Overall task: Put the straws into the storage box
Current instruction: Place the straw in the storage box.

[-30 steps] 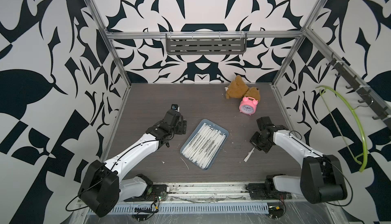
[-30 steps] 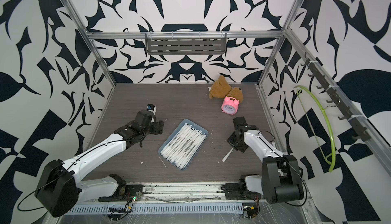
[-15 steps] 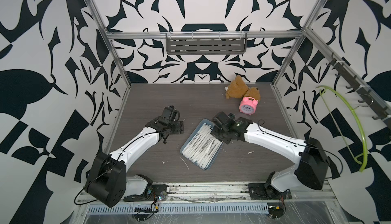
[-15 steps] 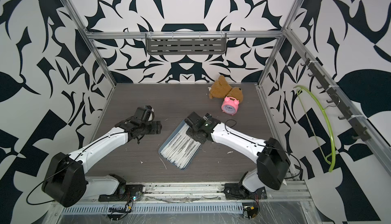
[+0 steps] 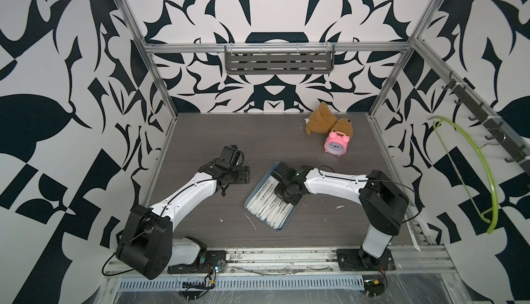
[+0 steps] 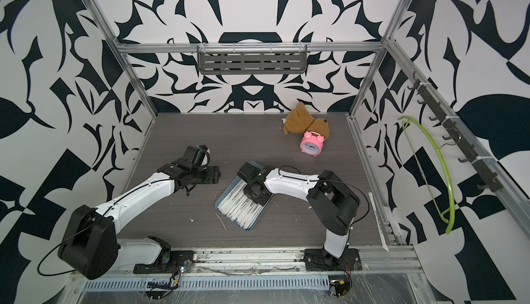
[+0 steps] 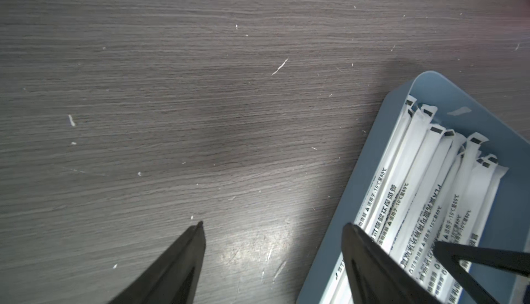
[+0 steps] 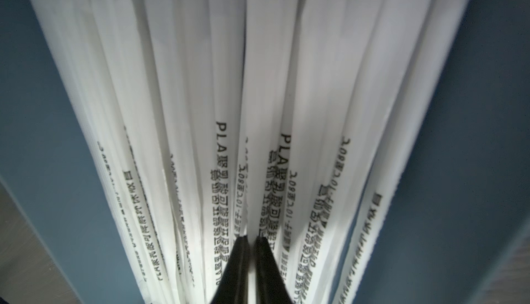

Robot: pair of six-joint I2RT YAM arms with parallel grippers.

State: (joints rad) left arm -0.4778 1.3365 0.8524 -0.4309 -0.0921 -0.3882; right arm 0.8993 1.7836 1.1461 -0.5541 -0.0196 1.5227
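The storage box (image 5: 279, 228) is a shallow blue-grey tray lying at an angle in the middle of the table, also in a top view (image 6: 249, 227). Several white printed straws (image 5: 269, 209) lie side by side in it. My right gripper (image 8: 249, 238) points down into the box, its tips just above the straws (image 8: 269, 87). Its jaws stand a narrow gap apart, with a straw's middle beneath the fingertips. My left gripper (image 7: 274, 224) hovers open and empty over bare table beside the box wall (image 7: 329, 230), seen left of the box in both top views (image 5: 243, 175).
A brown teddy bear (image 5: 321, 121) and a pink alarm clock (image 5: 336, 144) sit at the back right. A grey slotted shelf (image 5: 279, 61) hangs on the back wall, a green hanger (image 5: 487, 173) on the right wall. Small white scraps (image 5: 249, 220) lie near the box.
My right arm swung from the table's right side to over the box, and the straw that lay there is gone. Its jaws have parted slightly. The left arm drew back a little.
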